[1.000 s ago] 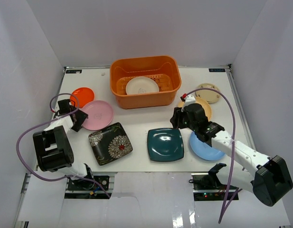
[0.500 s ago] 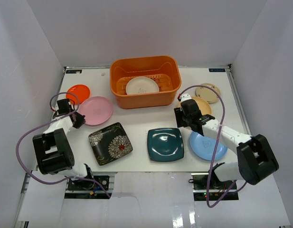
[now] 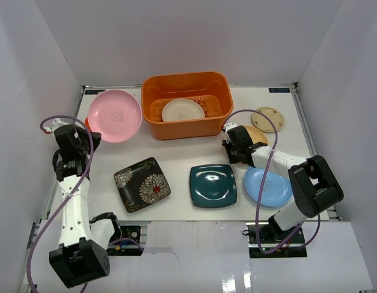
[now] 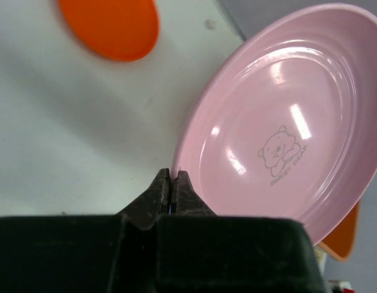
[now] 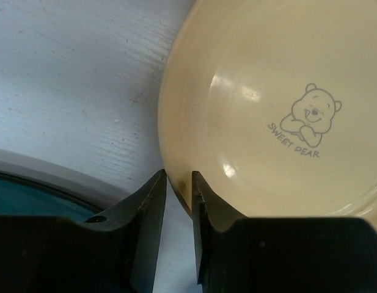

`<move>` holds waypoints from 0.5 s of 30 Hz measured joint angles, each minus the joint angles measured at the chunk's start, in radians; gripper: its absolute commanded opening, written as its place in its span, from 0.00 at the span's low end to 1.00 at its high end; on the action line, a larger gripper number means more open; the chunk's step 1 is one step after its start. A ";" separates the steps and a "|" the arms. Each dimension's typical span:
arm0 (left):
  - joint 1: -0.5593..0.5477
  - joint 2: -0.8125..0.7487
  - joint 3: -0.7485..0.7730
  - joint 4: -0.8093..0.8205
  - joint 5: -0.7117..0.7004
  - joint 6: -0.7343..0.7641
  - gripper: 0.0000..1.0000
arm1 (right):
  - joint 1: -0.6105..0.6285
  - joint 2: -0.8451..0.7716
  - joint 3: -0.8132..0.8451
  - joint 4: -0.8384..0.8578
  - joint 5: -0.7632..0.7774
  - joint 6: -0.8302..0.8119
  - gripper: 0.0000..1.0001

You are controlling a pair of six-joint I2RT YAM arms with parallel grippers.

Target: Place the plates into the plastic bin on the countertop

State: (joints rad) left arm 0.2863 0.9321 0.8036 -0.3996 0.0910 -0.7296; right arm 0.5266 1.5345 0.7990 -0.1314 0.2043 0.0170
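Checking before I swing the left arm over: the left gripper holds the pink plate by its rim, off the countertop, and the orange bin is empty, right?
Not quite. The orange bin is not empty: the top external view shows a cream plate lying in it. The rest stands: the left gripper holds the pink plate by its rim, off the countertop.

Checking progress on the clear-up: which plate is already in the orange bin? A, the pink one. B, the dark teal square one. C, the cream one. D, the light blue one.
C: the cream plate lies inside the orange bin, while the pink plate is held outside it by the left gripper.
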 measured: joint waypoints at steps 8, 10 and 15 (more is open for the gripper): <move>-0.073 0.053 0.270 0.042 0.125 -0.056 0.00 | -0.001 0.006 0.014 0.026 0.006 -0.034 0.08; -0.146 0.137 0.365 0.055 0.119 -0.052 0.00 | -0.001 0.006 0.016 0.034 0.006 -0.043 0.08; -0.338 0.373 0.559 0.057 0.091 -0.028 0.00 | -0.001 -0.025 0.018 0.011 0.026 -0.043 0.08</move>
State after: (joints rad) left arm -0.0513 1.3048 1.3628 -0.3424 0.1818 -0.7574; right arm 0.5255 1.5097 0.8165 -0.1204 0.2302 -0.0265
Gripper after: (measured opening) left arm 0.026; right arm 0.086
